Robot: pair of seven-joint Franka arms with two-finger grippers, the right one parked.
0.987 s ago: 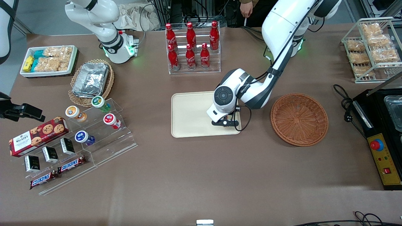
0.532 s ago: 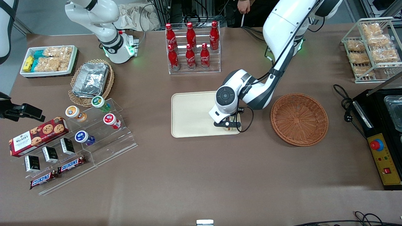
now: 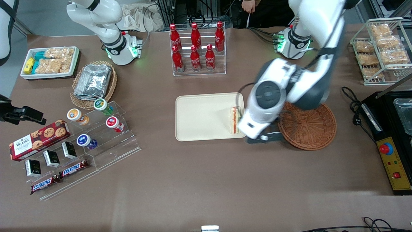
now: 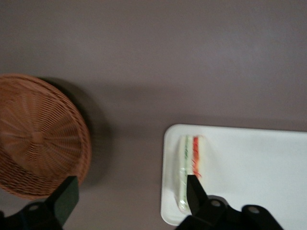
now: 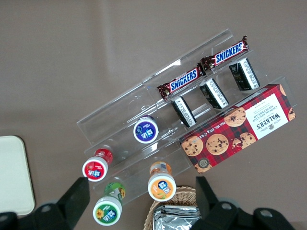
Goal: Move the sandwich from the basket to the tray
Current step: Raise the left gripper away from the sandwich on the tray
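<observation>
Front view | sandwich (image 3: 234, 120) on tray (image 3: 199, 116) | end effector (image 3: 264, 138) blurred, empty, spread

"WALKERS" stands on the red cookie box (image 5: 240, 128); "SNICKERS" on two chocolate bars (image 5: 183, 83).

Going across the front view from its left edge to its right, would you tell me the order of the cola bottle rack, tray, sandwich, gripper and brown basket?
Cola bottle rack → tray → sandwich → gripper, open, above the table beside the tray → basket.

Cream tray (image 3: 199, 116), reddish-brown woven basket (image 3: 309, 125), black hand (image 3: 265, 138).
</observation>
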